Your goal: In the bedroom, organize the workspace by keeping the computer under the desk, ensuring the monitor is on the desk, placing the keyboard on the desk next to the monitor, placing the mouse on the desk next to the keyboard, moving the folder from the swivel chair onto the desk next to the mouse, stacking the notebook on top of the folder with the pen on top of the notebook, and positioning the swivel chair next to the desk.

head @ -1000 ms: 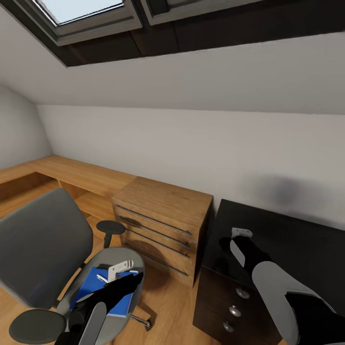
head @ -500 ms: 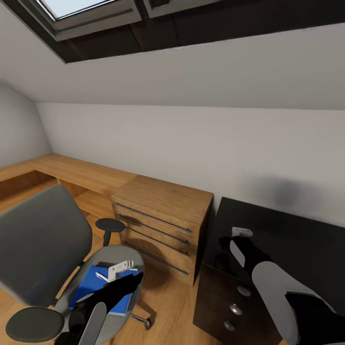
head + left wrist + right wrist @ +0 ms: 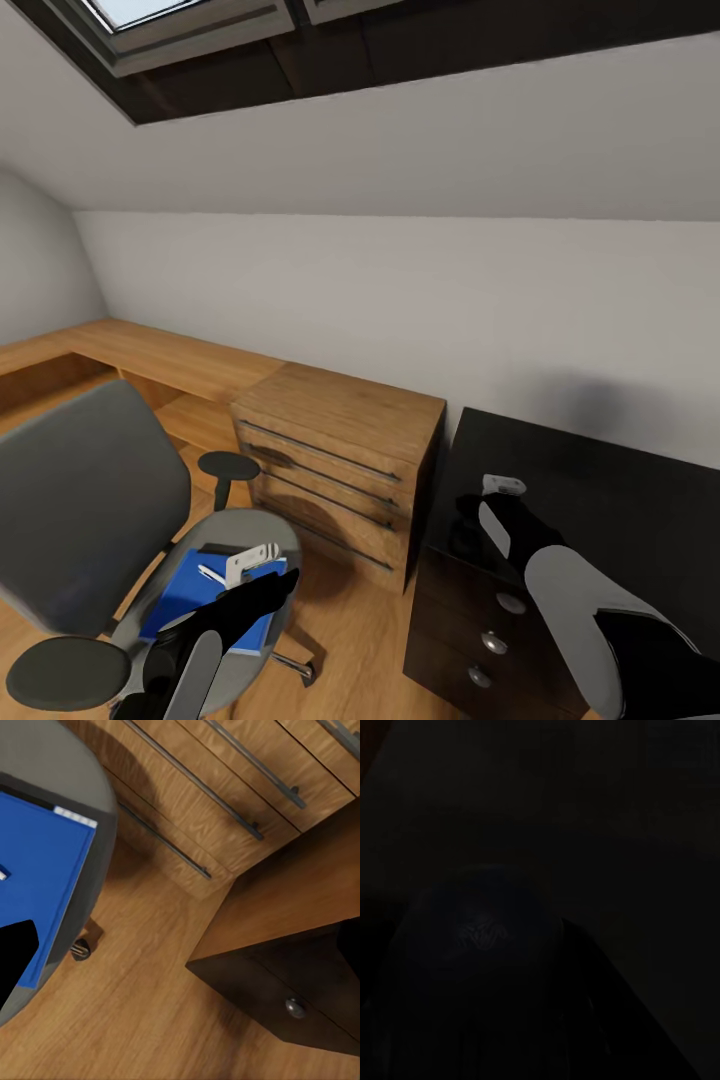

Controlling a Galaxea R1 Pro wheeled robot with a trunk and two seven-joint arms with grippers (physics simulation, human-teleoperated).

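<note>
The grey swivel chair (image 3: pixel 85 490) stands at the lower left, and the bright blue folder (image 3: pixel 185 600) lies flat on its seat. My left gripper (image 3: pixel 250 568) hovers just above the folder's right part, open and empty. The left wrist view catches the folder (image 3: pixel 41 870) on the round seat. My right gripper (image 3: pixel 468 510) hangs over the left end of the black desk (image 3: pixel 600 480). The dark right wrist view faintly shows a rounded lump, the mouse (image 3: pixel 480 937), held close between the fingers.
A light-wood drawer unit (image 3: pixel 335 460) stands between chair and desk. A black drawer unit with silver knobs (image 3: pixel 475 630) sits under the desk's left end. A low wooden shelf (image 3: pixel 150 355) runs along the sloped grey wall. Wood floor (image 3: pixel 345 640) lies open between them.
The whole picture has shifted slightly, so the head camera moved. Both arms keep their poses and the folder stays on the seat.
</note>
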